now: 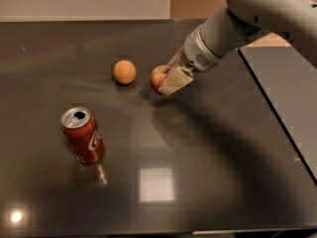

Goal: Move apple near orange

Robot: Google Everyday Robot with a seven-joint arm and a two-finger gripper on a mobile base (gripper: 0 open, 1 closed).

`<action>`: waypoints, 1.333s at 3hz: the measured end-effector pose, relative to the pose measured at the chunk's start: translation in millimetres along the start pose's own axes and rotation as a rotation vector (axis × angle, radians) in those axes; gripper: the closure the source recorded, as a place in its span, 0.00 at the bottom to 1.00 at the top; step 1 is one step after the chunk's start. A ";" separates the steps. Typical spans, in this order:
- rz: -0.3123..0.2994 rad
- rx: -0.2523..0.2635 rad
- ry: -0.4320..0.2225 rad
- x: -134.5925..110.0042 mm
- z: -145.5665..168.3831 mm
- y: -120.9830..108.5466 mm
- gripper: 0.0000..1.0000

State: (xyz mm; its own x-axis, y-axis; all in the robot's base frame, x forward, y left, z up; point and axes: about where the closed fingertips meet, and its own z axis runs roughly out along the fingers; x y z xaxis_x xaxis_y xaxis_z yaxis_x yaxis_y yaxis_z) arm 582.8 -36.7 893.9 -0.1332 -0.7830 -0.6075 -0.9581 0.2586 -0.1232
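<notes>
Apple held in the gripper, just right of the orange, on the far half of the bench.

The apple (158,77) sits in the far half of the bench (223,148), about midway between the left and right edges. The gripper (166,82) is clamped narrowly on it, with one pale finger (175,80) pressed against its near right side. Whether the fruit touches the surface or hangs just above it cannot be told. The orange (124,72) lies just beside the apple on the left, with a small gap between them. The grey arm (237,26) reaches in from the far right corner. An upright red can (82,135) with an opened top stands well apart, toward the front left corner. A bright square reflection (156,184) shows near the front edge.
</notes>
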 end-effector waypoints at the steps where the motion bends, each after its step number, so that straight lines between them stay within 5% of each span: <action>1: 0.012 -0.011 -0.032 -8.6 25.0 -26.4 1.00; 2: 0.006 -0.029 -0.047 -15.6 44.4 -38.5 1.00; 4: -0.005 -0.047 -0.042 -17.6 67.4 -47.3 0.59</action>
State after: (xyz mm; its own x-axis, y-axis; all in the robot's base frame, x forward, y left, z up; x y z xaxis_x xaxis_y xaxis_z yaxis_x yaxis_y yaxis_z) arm 647.6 2.9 857.6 -0.1187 -0.7595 -0.6396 -0.9697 0.2273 -0.0899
